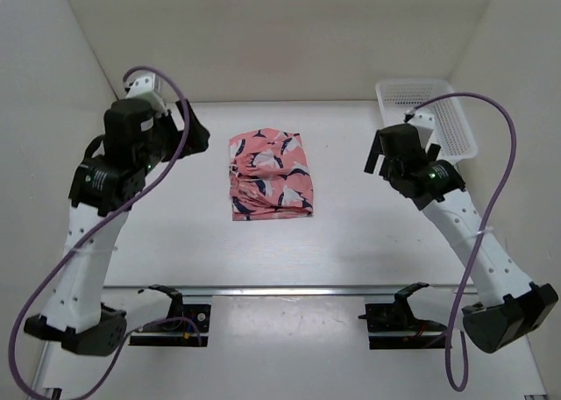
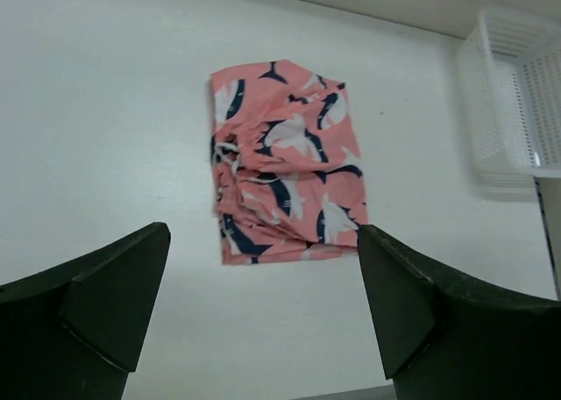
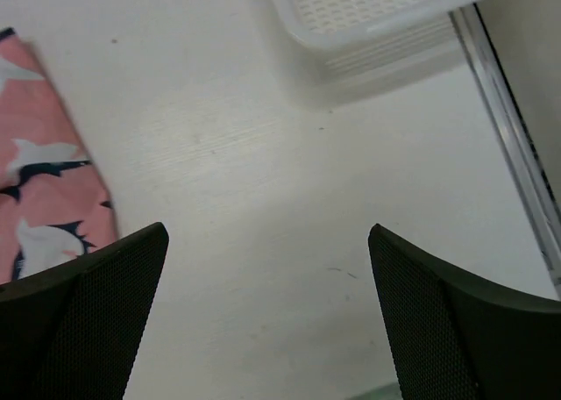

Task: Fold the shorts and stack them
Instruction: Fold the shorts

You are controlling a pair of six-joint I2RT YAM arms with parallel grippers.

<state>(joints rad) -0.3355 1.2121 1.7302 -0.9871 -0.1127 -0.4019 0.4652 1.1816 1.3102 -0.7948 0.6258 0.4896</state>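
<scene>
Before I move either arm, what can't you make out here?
Shorts: underside and inner fold layers hidden by the top layer; right wrist view cuts them at its left edge.
Basket: near-left part behind the right arm in the top view; cropped in both wrist views.

One pair of shark-print shorts [image 1: 269, 175], one white mesh basket [image 1: 451, 119], two robot arms [image 1: 88, 242] [image 1: 478, 238]

Left arm [image 1: 88, 242] upright from its base, wrist bent inward, left gripper [image 1: 196, 138] angled downward, jaws spread wide, right arm [image 1: 473, 229] mirrored opposite, right gripper [image 1: 374, 160] likewise gaping, both holding nothing.
</scene>
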